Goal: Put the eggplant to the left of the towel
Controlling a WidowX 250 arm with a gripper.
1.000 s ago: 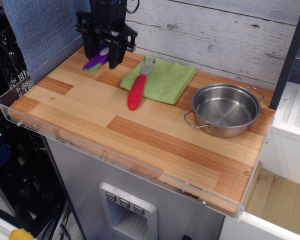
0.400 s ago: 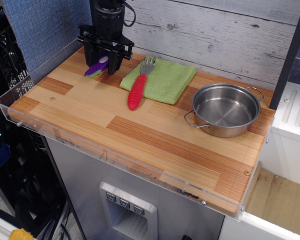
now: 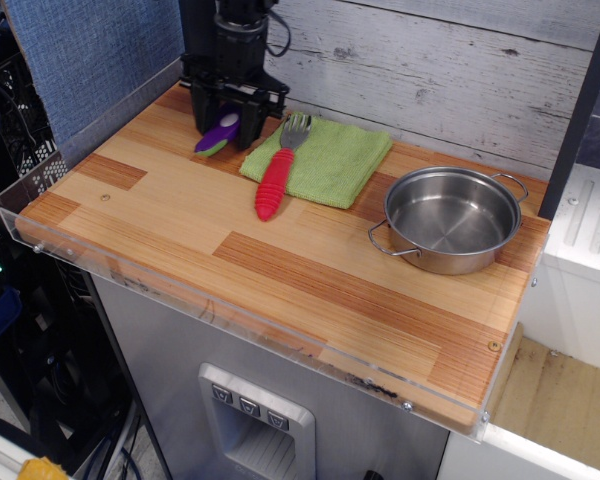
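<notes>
The purple eggplant [image 3: 220,131], with a grey-white spot and a green tip pointing front-left, sits low at the table between the black fingers of my gripper [image 3: 226,122]. The gripper is shut on the eggplant at the back left of the wooden table, just left of the towel's near-left corner. The light green towel [image 3: 330,158] lies flat at the back middle. A red-handled fork [image 3: 276,180] lies across the towel's left edge.
A steel pot [image 3: 450,218] stands to the right of the towel. A clear acrylic rim [image 3: 40,215] runs along the table's left and front edges. A grey plank wall [image 3: 430,70] is close behind, and a blue panel [image 3: 90,50] stands at the left.
My gripper has come down and moved right and back with the eggplant, from above the back left corner to table level beside the towel. Nothing else has moved.
</notes>
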